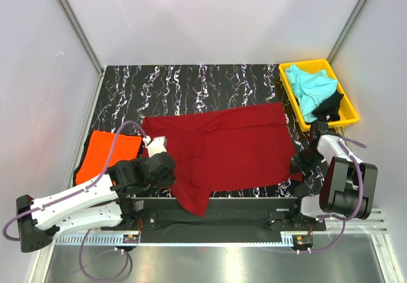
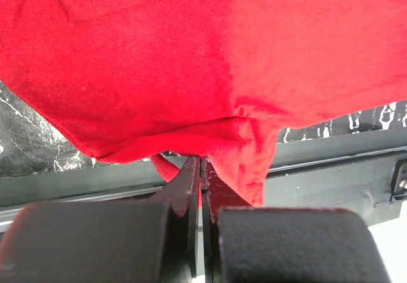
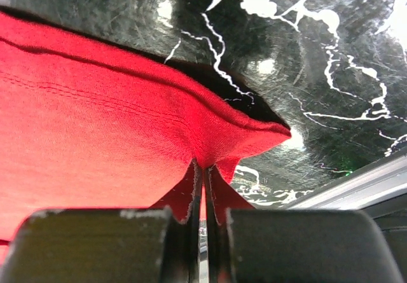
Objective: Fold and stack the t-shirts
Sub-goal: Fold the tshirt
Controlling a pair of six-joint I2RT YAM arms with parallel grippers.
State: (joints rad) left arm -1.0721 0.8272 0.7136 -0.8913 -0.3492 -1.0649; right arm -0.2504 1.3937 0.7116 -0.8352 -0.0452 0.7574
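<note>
large t-shirt (image 1: 229,146) central, folded t-shirt (image 1: 105,156) left of it, tray (image 1: 304,63) far right

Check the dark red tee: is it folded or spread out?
Spread out. The dark red tee lies wide across the table, one corner draped over the near edge; left gripper and right gripper each pinch its edge.

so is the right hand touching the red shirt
Touching. The right wrist view shows the right hand shut on the dark red t-shirt, with the cloth's edge pinched inside it.

Yellow tray (image 1: 351,112), black marbled table (image 1: 191,86)
</note>
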